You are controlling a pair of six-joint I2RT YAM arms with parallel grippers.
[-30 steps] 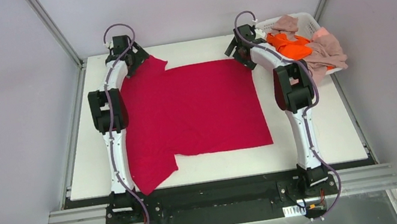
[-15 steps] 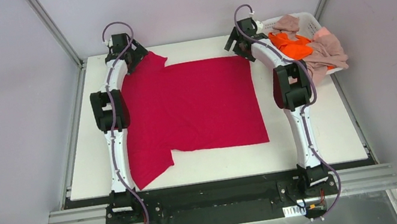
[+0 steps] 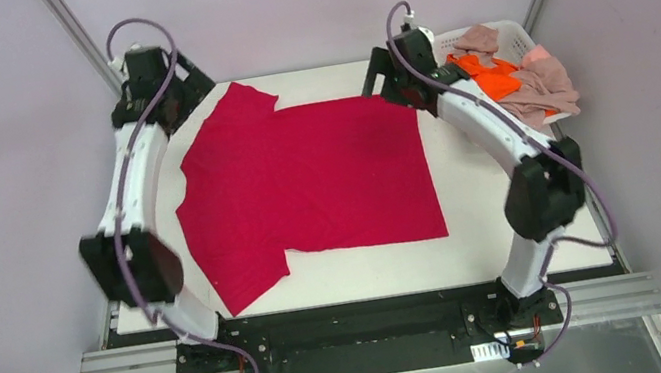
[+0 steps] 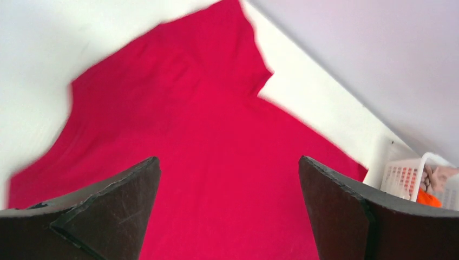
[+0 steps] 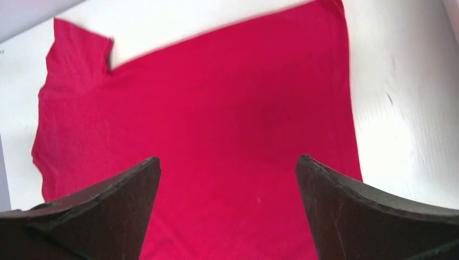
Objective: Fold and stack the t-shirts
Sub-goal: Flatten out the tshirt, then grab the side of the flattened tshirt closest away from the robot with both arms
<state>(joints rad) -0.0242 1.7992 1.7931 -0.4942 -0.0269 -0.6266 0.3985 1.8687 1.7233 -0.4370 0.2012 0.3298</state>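
Observation:
A crimson-red t-shirt (image 3: 306, 185) lies spread flat on the white table, sleeves at the far left and near left. It fills the left wrist view (image 4: 216, 162) and the right wrist view (image 5: 216, 130). My left gripper (image 3: 174, 91) is open and empty, raised over the table's far-left corner. My right gripper (image 3: 390, 80) is open and empty above the shirt's far-right corner. An orange t-shirt (image 3: 488, 77) and pink-beige t-shirts (image 3: 543, 88) lie heaped in the basket.
A white plastic basket (image 3: 509, 35) stands at the far-right corner of the table (image 3: 425, 229); it also shows in the left wrist view (image 4: 406, 173). Grey walls and metal frame posts close in the back and sides.
Both arms have swung outward and lifted off the shirt's far corners, elbows now bowed to the sides. The shirt's left side, earlier under the left arm, lies uncovered. The shirt lies still.

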